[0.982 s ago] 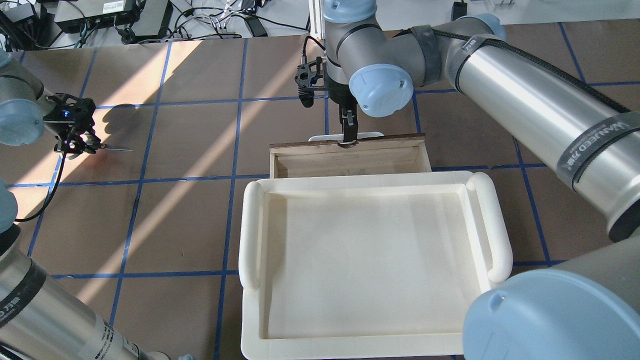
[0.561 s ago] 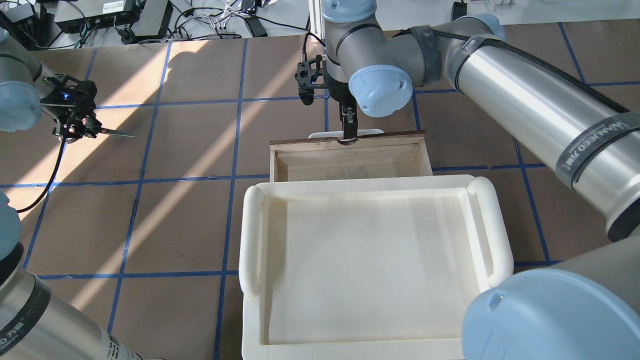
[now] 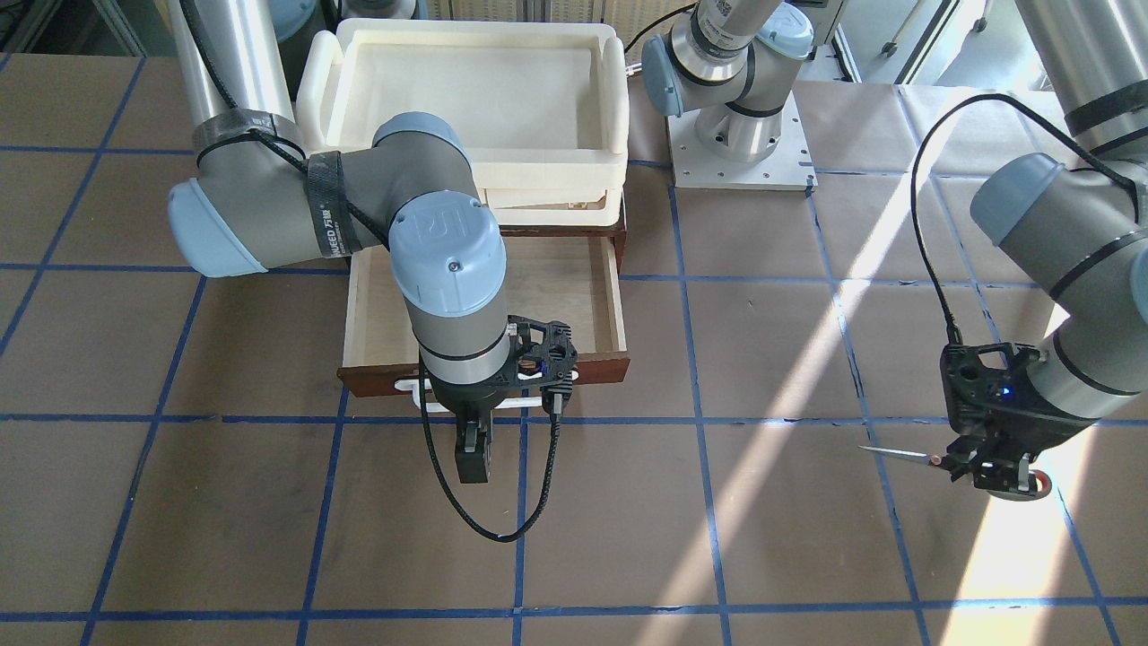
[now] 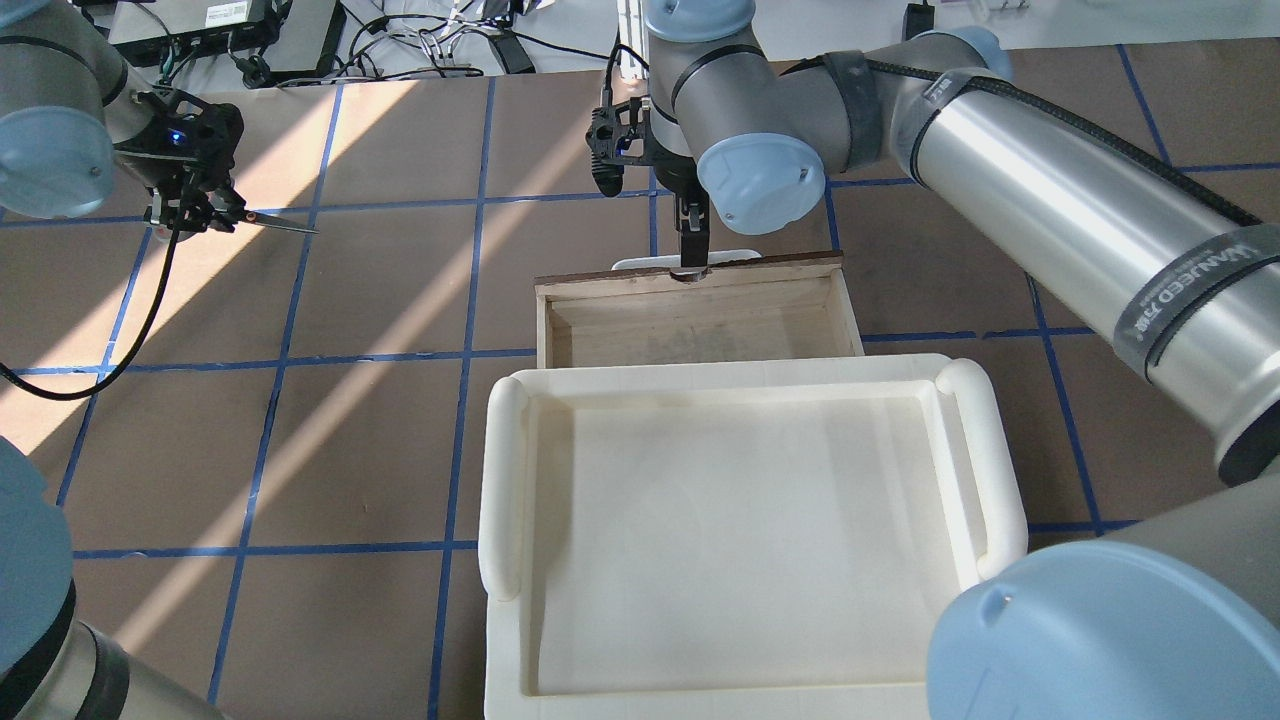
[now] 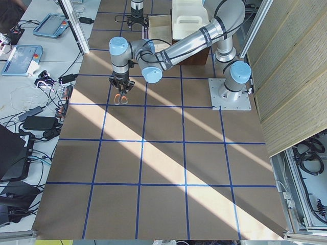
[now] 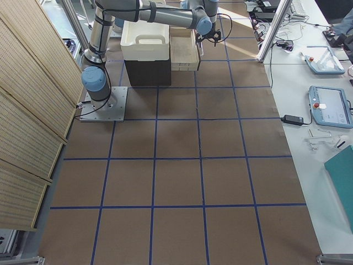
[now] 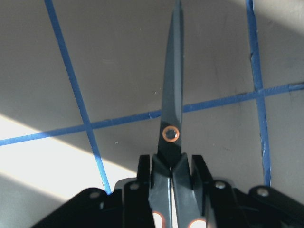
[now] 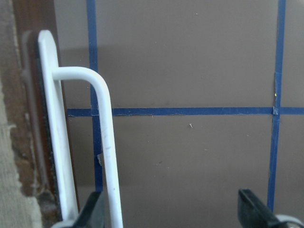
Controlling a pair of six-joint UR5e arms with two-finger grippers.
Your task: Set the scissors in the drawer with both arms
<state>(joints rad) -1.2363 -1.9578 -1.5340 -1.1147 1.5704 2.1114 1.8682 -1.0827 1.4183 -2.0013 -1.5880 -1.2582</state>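
Brown paper-covered table [image 4: 350,450], blue tape grid, sun stripes running across.

Right silver-grey jointed arm [image 4: 1050,200], light blue joint caps: enters overhead view at 4 o'clock, reaches up to 12 o'clock beyond the drawer. Black strap on forearm reads "WANJEED"; the characters after it too small to read.

Left silver-grey jointed arm [image 4: 50,150]: at 10 o'clock in overhead view.

Cream plastic tray [image 4: 500,470], rounded side grips, at 6 o'clock of the drawer.

Shallow reddish-brown wooden drawer [image 4: 700,320]: pulled out, pale plywood inside, chipped front top edge.

White bar handle [image 8: 107,142] on the drawer front.

Right black two-finger gripper [image 3: 473,462]: pointing down at the handle. Fingers [image 8: 92,213] spread wide in wrist view, bar just inside one of them, nothing clamped.

Left black two-finger gripper [image 4: 190,215]: closed tight on the scissors' dark grey handles, just behind the orange-ringed pivot.

Small pair of scissors [image 7: 172,95]: at 10 o'clock of the drawer, well apart from it. Thin blades together, pointing toward 3 o'clock in overhead view.
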